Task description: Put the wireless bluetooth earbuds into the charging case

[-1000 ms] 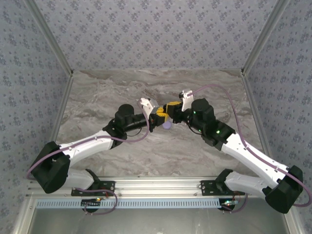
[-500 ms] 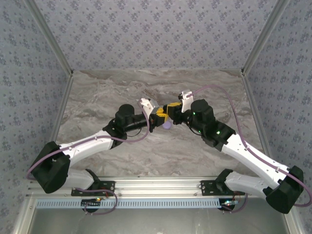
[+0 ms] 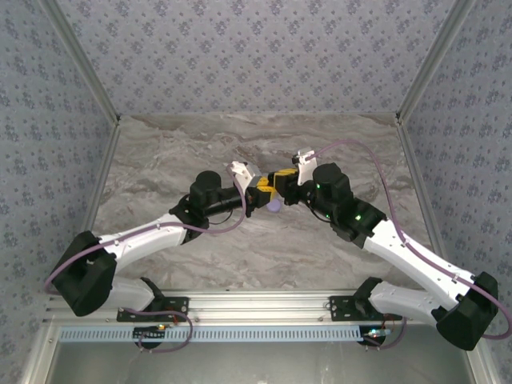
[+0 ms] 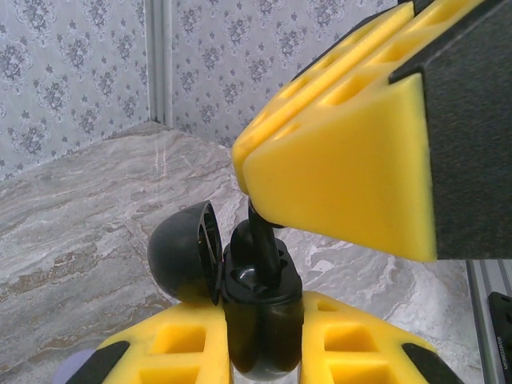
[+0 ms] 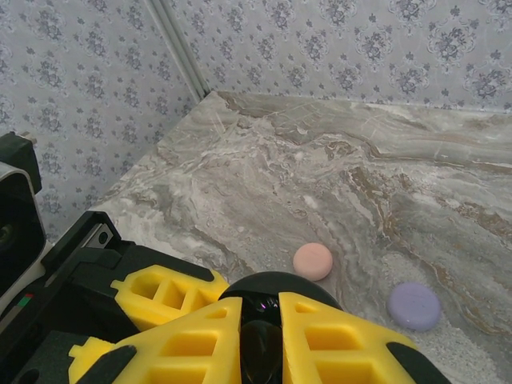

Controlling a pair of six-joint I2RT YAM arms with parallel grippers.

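Observation:
In the left wrist view my left gripper (image 4: pixel 260 340) is shut on the black charging case (image 4: pixel 256 300), holding it upright with its lid (image 4: pixel 180 252) swung open to the left. From the upper right, my right gripper (image 4: pixel 254 186) comes down shut on a black earbud (image 4: pixel 262 240). The earbud's lower end sits inside the case's open top. The right wrist view has the earbud (image 5: pixel 260 356) pinched between the right gripper's (image 5: pixel 260 316) yellow fingers, and the case (image 5: pixel 272 284) is just beyond them. Seen from the top, both grippers (image 3: pixel 268 186) meet above mid-table.
A pink round disc (image 5: pixel 312 261) and a pale purple round disc (image 5: pixel 414 306) lie on the marble table (image 5: pixel 320 176) beyond the grippers. In the top view the purple disc (image 3: pixel 274 205) peeks out just below the grippers. Patterned walls enclose the table on three sides.

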